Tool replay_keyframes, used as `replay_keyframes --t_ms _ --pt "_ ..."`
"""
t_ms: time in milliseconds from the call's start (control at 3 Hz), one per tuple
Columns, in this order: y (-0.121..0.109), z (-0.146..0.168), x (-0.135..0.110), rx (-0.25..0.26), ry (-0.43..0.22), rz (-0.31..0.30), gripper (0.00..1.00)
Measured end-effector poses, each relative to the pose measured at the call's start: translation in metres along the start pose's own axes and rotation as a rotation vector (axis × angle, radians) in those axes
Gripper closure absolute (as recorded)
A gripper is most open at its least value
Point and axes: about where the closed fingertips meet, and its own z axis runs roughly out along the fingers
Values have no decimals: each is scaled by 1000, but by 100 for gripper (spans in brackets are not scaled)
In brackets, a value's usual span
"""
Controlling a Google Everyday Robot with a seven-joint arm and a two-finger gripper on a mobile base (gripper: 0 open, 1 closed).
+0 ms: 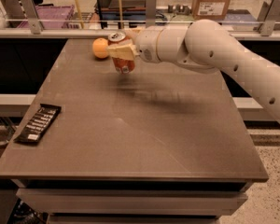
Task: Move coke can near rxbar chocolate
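Observation:
My gripper (122, 50) is shut on the coke can (123, 65), a red-orange can with a silver top, and holds it in the air above the far part of the table. The can hangs a little tilted between the cream fingers (119, 52). The rxbar chocolate (38, 123), a flat black bar with white lettering, lies at the table's left edge, far from the can and nearer to me.
A round orange fruit (101, 48) sits on the brown table (144, 139) at the far left, just left of the held can. My white arm (214, 50) reaches in from the right. Shelves and boxes stand behind the table.

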Motion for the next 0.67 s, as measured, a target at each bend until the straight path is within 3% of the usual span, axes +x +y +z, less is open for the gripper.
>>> replay_keyframes --t_ms 667 --pt "55 24 -24 -56 -40 16 100"
